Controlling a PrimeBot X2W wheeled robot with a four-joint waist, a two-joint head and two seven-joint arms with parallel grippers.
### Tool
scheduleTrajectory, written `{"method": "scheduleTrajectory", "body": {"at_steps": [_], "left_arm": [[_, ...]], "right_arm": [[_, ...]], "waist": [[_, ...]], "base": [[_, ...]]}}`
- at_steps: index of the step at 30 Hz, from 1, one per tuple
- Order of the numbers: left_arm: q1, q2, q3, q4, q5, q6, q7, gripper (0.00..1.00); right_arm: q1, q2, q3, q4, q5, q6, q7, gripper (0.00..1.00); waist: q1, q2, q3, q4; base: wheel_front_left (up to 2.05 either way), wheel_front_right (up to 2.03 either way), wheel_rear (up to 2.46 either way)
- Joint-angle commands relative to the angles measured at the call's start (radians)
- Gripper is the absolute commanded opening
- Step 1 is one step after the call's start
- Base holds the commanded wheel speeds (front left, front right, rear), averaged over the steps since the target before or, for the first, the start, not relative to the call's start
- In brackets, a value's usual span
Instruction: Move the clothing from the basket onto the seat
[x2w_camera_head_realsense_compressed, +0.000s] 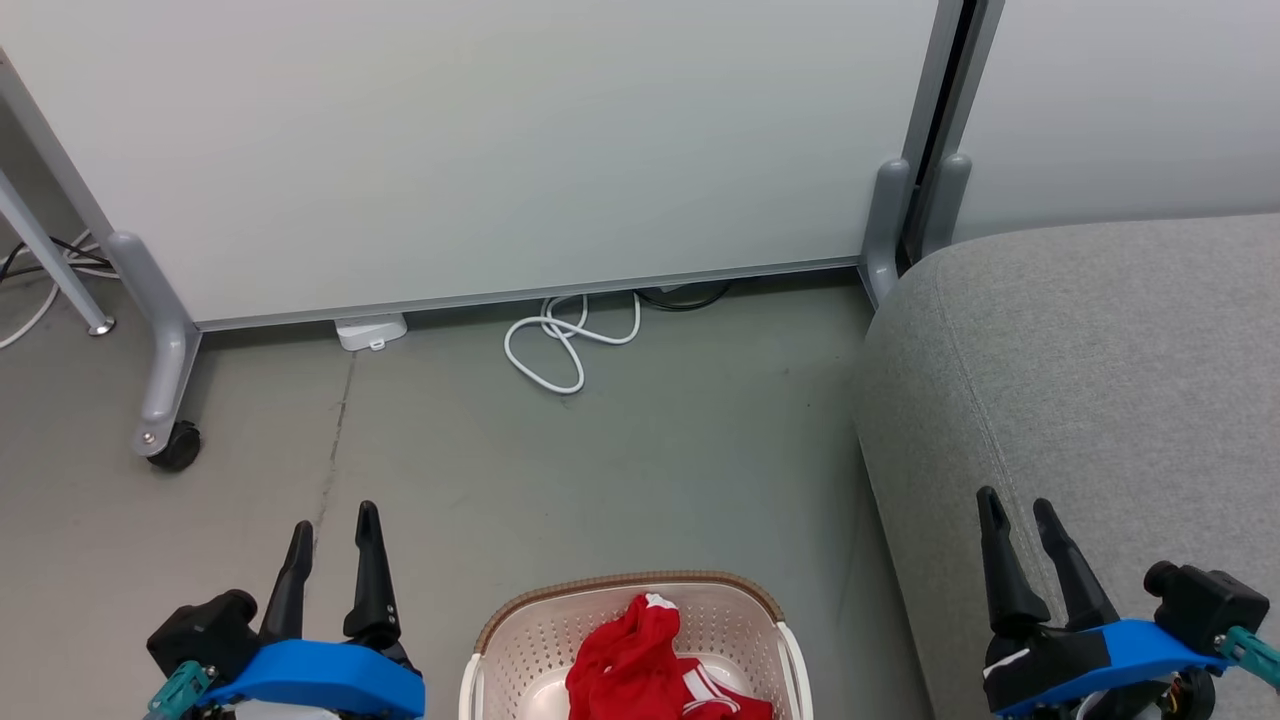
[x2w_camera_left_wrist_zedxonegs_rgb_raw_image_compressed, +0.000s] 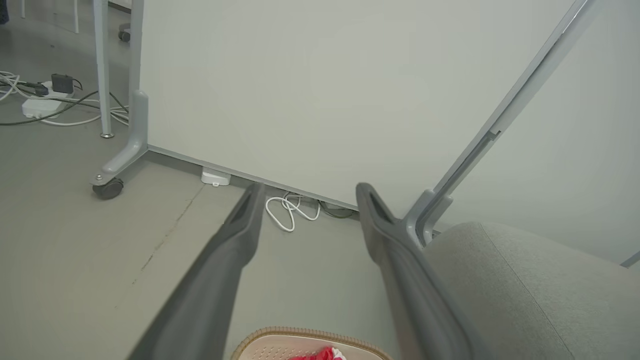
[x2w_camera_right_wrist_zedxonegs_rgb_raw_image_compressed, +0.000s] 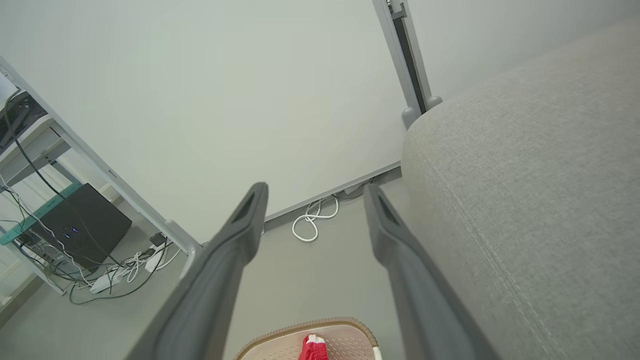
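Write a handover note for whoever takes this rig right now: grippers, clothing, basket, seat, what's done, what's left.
Left gripper: open, empty, left of the basket.
Right gripper: open, empty, in front of the grey seat in the head view.
Clothing: red, bunched in the basket, which stands on the floor left of the seat.
Done: nothing on the visible seat.
Left: grasp the clothing, lift it out, lay it on the seat.
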Motion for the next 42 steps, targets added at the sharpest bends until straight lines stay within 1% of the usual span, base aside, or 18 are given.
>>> {"method": "scheduleTrajectory", "body": {"at_steps": [1, 14, 28, 42], "left_arm": [[-0.003, 0.01, -0.005, -0.004, 0.028, 0.004, -0.01, 1.0], [0.006, 0.012, -0.023, 0.008, 0.15, 0.012, -0.041, 1.0], [0.015, 0.013, -0.036, 0.022, 0.265, 0.018, -0.072, 1.0], [0.004, -0.004, -0.015, 0.063, 0.301, 0.018, -0.099, 1.0]], "right_arm": [[-0.013, -0.007, 0.001, -0.008, -0.029, 0.002, -0.01, 1.0], [-0.012, -0.008, 0.003, -0.002, -0.177, 0.002, -0.026, 1.0], [-0.004, -0.009, 0.004, 0.007, -0.302, 0.002, 0.005, 1.0], [-0.005, -0.009, 0.001, 0.009, -0.406, 0.002, -0.005, 1.0]], "waist": [[0.0, -0.0001, 0.001, 0.0], [0.0, -0.0001, -0.003, 0.004], [0.0, -0.0001, -0.003, 0.004], [0.0, -0.0001, -0.001, 0.007]], "base": [[0.0, 0.0, 0.0], [0.0, 0.0, 0.0], [0.0, 0.0, 0.0], [0.0, 0.0, 0.0]]}}
